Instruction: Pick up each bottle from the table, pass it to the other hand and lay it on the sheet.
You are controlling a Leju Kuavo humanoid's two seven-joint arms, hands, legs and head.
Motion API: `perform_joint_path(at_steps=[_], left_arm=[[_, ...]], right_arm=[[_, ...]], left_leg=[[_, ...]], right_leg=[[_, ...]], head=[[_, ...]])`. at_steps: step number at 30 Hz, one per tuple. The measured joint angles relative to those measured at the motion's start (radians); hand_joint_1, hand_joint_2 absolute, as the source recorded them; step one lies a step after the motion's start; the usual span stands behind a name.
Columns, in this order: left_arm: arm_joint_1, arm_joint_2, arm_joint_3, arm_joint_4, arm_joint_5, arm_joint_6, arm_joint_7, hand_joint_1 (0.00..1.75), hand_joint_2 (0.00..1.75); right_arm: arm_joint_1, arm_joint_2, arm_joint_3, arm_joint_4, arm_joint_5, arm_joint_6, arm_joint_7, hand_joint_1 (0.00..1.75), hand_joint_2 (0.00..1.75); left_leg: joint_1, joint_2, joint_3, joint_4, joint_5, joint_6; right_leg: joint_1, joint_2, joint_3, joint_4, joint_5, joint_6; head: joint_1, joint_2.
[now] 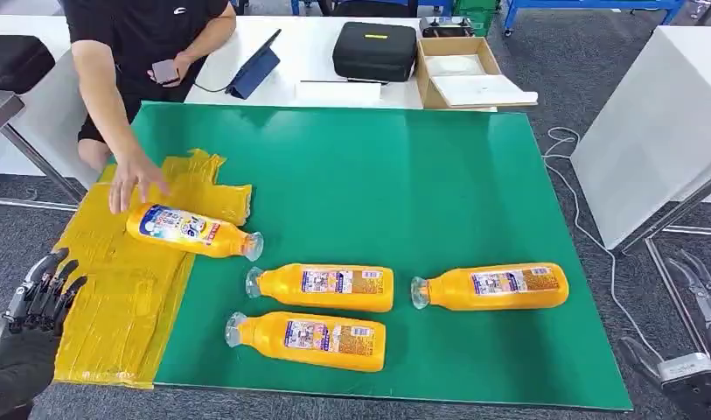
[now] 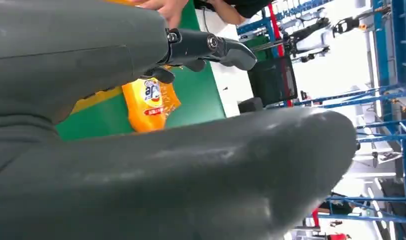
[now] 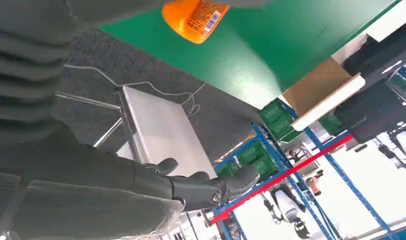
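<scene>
Several orange bottles lie on their sides on the green table (image 1: 404, 175). One bottle (image 1: 190, 230) rests partly on the yellow sheet (image 1: 124, 297), and a person's hand (image 1: 135, 179) touches its base. Three bottles lie on the bare green: one (image 1: 325, 287) in the middle, one (image 1: 310, 339) nearer the front edge, one (image 1: 496, 286) to the right. My left hand (image 1: 28, 328) hangs open off the table's front left corner, holding nothing. My right hand (image 1: 697, 337) is open beyond the front right corner, empty. The left wrist view catches a bottle (image 2: 150, 102); the right wrist view shows a bottle's base (image 3: 195, 17).
A person in black (image 1: 142, 35) sits at the far left behind the table. On the white table behind stand a tablet (image 1: 255, 68), a black case (image 1: 374, 51) and a cardboard box (image 1: 465, 70). A white table (image 1: 658, 131) and cable (image 1: 588, 236) lie to the right.
</scene>
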Motion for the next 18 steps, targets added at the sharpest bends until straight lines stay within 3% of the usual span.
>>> perform_joint_path(at_steps=[15, 18], left_arm=[[-0.042, 0.025, -0.079, 0.028, 0.017, 0.039, 0.015, 0.00, 0.00], [-0.047, 0.031, -0.087, 0.032, 0.027, 0.039, 0.015, 0.00, 0.00]], right_arm=[[-0.062, 0.017, 0.046, 0.061, 0.066, 0.022, 0.007, 0.00, 1.75], [-0.087, 0.017, 0.053, 0.076, 0.107, 0.081, 0.037, 0.00, 1.75]], left_leg=[[0.000, -0.001, -0.001, 0.000, 0.000, 0.000], [0.000, 0.000, 0.000, 0.000, 0.000, 0.000]], right_leg=[[0.000, 0.000, 0.000, 0.000, 0.000, -0.001], [0.000, 0.000, 0.000, 0.000, 0.001, -0.001]], head=[[0.000, 0.000], [0.000, 0.000]])
